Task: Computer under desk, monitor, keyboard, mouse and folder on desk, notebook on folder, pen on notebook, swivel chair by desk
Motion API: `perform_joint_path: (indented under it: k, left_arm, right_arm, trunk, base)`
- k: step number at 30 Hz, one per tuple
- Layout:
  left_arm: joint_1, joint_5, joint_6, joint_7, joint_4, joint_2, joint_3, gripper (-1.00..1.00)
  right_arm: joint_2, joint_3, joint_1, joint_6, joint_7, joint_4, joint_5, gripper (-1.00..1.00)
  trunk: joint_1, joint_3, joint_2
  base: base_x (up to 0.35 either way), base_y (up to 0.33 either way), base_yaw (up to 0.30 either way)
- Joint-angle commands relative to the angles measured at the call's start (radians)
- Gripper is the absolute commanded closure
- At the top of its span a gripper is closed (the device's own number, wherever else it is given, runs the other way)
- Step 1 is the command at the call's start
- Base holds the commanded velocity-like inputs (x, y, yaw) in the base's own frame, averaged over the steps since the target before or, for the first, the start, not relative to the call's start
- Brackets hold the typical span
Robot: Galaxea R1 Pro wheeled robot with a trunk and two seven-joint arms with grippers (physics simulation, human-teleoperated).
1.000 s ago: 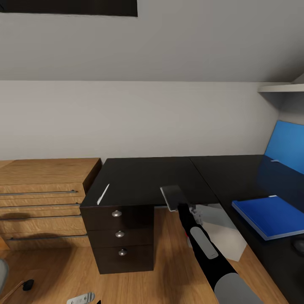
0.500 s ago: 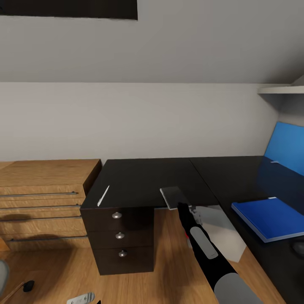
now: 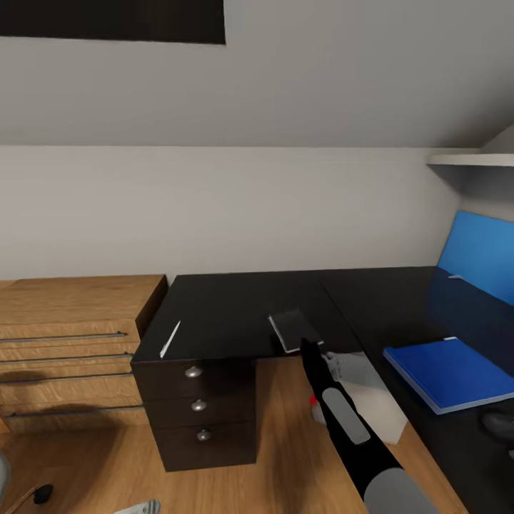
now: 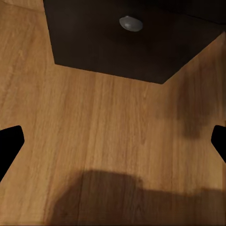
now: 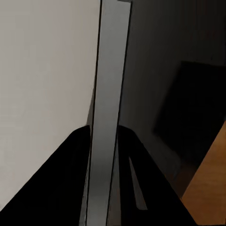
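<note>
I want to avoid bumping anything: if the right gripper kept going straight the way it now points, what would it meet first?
Probably the desk top. The right gripper, shut on the notebook, points out over the black surface toward the pale wall. Nothing else shows in that line, though its height above the desk is unclear.

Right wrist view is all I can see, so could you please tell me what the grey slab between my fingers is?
Observer: In the head view it is the notebook, clamped by the right gripper at the front edge of the desk.
Operator: Thank you. Where is the folder it must go on?
Observer: The folder lies flat on the desk's right wing, apart from the notebook.
Operator: And the pen?
Observer: The pen lies on the desk above the drawer unit, near the left front corner.
</note>
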Motion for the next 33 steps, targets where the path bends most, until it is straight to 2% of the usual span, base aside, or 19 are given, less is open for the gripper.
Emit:
perform_joint_path:
  k: [1, 8, 11, 12, 14, 15, 16, 21, 22, 28, 33]
  left_arm:
    - [0.000, 0.010, 0.007, 0.000, 0.006, -0.001, 0.000, -1.00]
    - [0.000, 0.007, 0.007, 0.000, 0.055, -0.002, -0.006, -1.00]
    - [0.000, 0.006, 0.007, 0.000, 0.077, -0.002, -0.006, -1.00]
    - [0.000, 0.005, 0.007, 0.000, 0.082, -0.003, -0.007, -1.00]
    - [0.000, 0.006, 0.007, 0.000, 0.085, -0.003, -0.007, -1.00]
    - [0.000, 0.006, 0.007, 0.000, 0.086, -0.003, -0.007, -1.00]
    - [0.000, 0.006, 0.007, 0.001, 0.088, -0.002, -0.007, -1.00]
    - [0.000, 0.006, 0.007, 0.002, 0.094, -0.004, -0.007, -1.00]
    - [0.000, 0.006, 0.006, 0.002, 0.095, -0.004, -0.007, -1.00]
    - [0.000, 0.006, 0.006, 0.002, 0.095, -0.004, -0.007, -1.00]
    - [0.000, 0.006, 0.006, 0.002, 0.095, -0.004, -0.007, -1.00]
  right_arm:
    - [-0.001, 0.003, 0.000, -0.007, 0.009, -0.004, -0.011, 1.00]
    - [-0.010, 0.001, 0.013, -0.009, 0.009, -0.047, -0.010, 1.00]
    - [-0.033, 0.000, 0.047, -0.047, 0.003, -0.126, -0.010, 1.00]
    - [-0.054, 0.000, 0.071, -0.084, -0.012, -0.173, -0.010, 1.00]
    - [-0.076, -0.005, 0.082, -0.104, -0.043, -0.196, -0.011, 1.00]
    - [-0.086, -0.014, 0.085, -0.109, -0.058, -0.203, -0.012, 1.00]
    - [-0.095, -0.042, 0.088, -0.114, -0.073, -0.208, -0.013, 1.00]
    - [-0.103, -0.148, 0.090, -0.113, -0.087, -0.213, -0.013, 1.00]
    - [-0.112, -0.170, 0.090, -0.112, -0.089, -0.214, -0.013, 1.00]
    - [-0.117, -0.208, 0.091, -0.112, -0.091, -0.214, -0.013, 1.00]
    - [-0.118, -0.215, 0.091, -0.112, -0.091, -0.213, -0.013, 1.00]
  trunk:
    - [-0.004, 0.002, 0.007]
    - [-0.031, 0.024, 0.056]
    - [-0.035, 0.027, 0.063]
    - [-0.035, 0.027, 0.063]
    - [-0.035, 0.027, 0.063]
    - [-0.035, 0.027, 0.063]
    - [-0.035, 0.027, 0.063]
    - [-0.035, 0.027, 0.063]
    - [-0.035, 0.027, 0.063]
    - [-0.035, 0.027, 0.063]
    - [-0.035, 0.027, 0.063]
  base:
    - [0.000, 0.000, -0.246]
    - [0.000, 0.000, -0.262]
    - [0.000, 0.000, -0.268]
    - [0.000, 0.000, -0.271]
    - [0.000, 0.000, -0.274]
    - [0.000, 0.000, -0.276]
    - [0.000, 0.000, -0.277]
    - [0.000, 0.000, -0.278]
    - [0.000, 0.000, -0.278]
    - [0.000, 0.000, -0.278]
    - [0.000, 0.000, -0.278]
